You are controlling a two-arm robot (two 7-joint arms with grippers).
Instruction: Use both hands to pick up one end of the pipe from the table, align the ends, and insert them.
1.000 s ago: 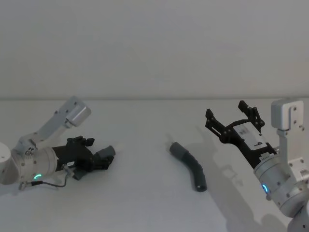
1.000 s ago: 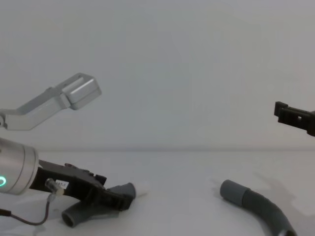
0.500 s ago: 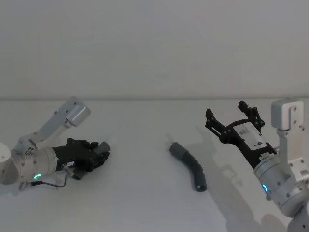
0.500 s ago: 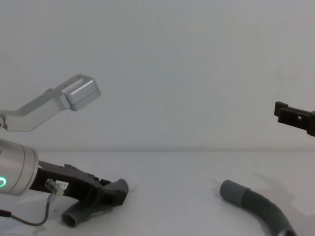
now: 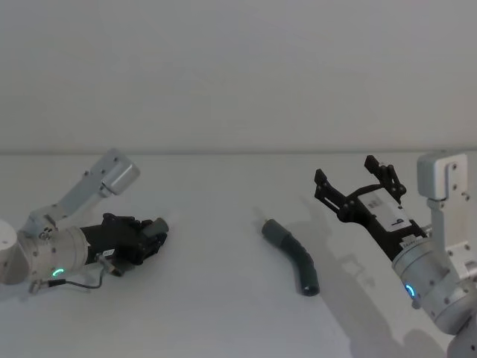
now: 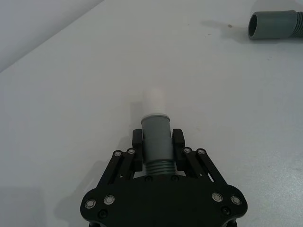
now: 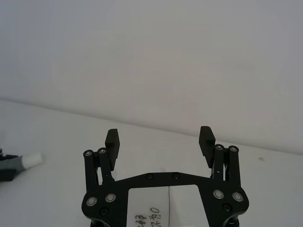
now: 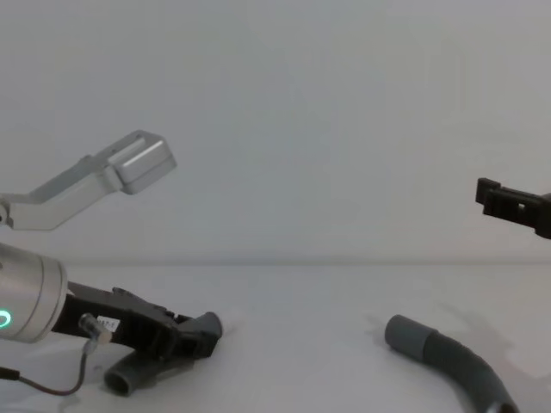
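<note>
so, half done at best: left gripper (image 5: 149, 237), lower left of the head view, is clamped on the short piece (image 6: 156, 137) just behind its collar, white tip (image 6: 154, 100) pointing out. right gripper (image 7: 160, 141), at right, hangs wide open and empty above the table (image 5: 223, 313). longer piece (image 5: 293, 253) lies centre-right, ungrasped; its pickup, alignment and insertion all remain.

Background stuff: just a plain pale wall (image 5: 238, 67) up at 12 o'clock, stretching flat from the 9 side across to the 3 side. Smooth, matte, evenly lit, off-white going a bit grey. Its bottom edge runs as one straight level line.
</note>
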